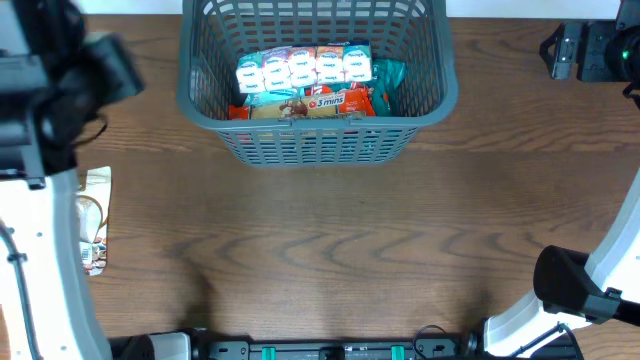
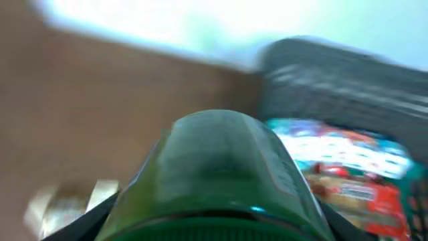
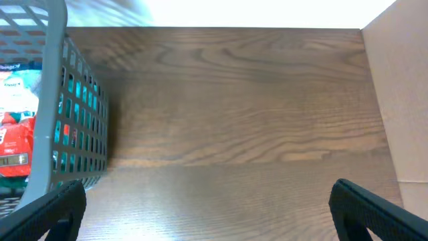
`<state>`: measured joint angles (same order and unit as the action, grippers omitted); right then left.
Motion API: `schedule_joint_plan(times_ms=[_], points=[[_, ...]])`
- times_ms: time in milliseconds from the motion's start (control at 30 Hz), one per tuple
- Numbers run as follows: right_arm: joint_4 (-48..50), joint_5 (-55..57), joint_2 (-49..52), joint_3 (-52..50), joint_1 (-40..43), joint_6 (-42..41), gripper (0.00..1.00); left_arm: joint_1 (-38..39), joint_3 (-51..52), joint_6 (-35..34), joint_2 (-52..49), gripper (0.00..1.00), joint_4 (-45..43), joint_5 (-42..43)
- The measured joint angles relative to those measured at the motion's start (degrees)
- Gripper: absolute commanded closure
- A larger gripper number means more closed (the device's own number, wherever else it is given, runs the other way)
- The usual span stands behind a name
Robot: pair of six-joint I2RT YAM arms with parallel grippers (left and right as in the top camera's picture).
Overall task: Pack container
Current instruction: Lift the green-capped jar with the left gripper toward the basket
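Up at the top centre of the overhead view sits the container, a dark grey slatted basket standing on the brown wood-grain worktop. Inside it lies a row of small white and blue packs. Below them in the frame is a red and orange pack, and a teal pack lies on the right side.

At the left edge of that view, a pale snack pack lies flat on the worktop, well apart from the container and partly hidden behind the white left arm.

The left fingers show only as a dark smear at the upper left, just left of the container's rim. The left wrist view is blurred too, with a rounded dark green item filling its middle; those fingers hold it, but I cannot tell how far they are spread.

The right fingers appear at the two bottom corners of the right wrist view. They are spread wide, with only bare worktop between them and nothing gripped. The container's lattice wall stands at that frame's left edge.
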<state>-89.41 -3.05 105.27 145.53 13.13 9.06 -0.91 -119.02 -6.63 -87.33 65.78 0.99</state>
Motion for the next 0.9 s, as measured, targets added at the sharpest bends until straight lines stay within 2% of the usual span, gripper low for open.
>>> schedule_joint_plan(times_ms=[167, 333, 433, 600, 633, 667, 733, 800, 833, 900], points=[[-0.15, -0.50, 0.00, 0.00, 0.00, 0.00, 0.01, 10.88, -1.44, 16.35, -6.54, 0.94, -7.50, 0.13], [-1.11, -1.38, 0.00, 0.00, 0.00, 0.00, 0.01, 17.09, -1.42, 31.30, -15.78, 0.94, -15.65, 0.37], [-1.62, -1.55, 0.00, 0.00, 0.00, 0.00, 0.01, 18.05, -1.42, 36.46, -21.75, 0.94, -18.95, 0.37], [-3.06, -1.70, 0.00, 0.00, 0.00, 0.00, 0.01, 17.62, -1.42, 39.80, -29.92, 0.94, -17.59, 0.31], [-3.15, -1.70, 0.00, 0.00, 0.00, 0.00, 0.01, 17.53, -1.42, 40.11, -31.80, 0.88, -16.92, 0.31], [-3.17, -1.70, 0.00, 0.00, 0.00, 0.00, 0.01, 17.51, -1.38, 40.22, -32.94, 0.60, -16.33, 0.31], [-3.17, -1.70, 0.00, 0.00, 0.00, 0.00, 0.01, 17.51, -1.33, 40.63, -35.34, 0.24, -14.86, 0.31], [-3.17, -1.73, 0.00, 0.00, 0.00, 0.00, 0.01, 17.51, -1.18, 41.40, -36.46, 0.05, -13.44, 0.31], [-3.15, -1.73, 0.00, 0.00, 0.00, 0.00, 0.01, 17.51, -1.11, 41.53, -36.54, 0.01, -13.07, 0.31], [-3.08, -1.73, 0.00, 0.00, 0.00, 0.00, 0.01, 17.53, -1.11, 41.09, -36.04, 0.01, -11.91, 0.28]])
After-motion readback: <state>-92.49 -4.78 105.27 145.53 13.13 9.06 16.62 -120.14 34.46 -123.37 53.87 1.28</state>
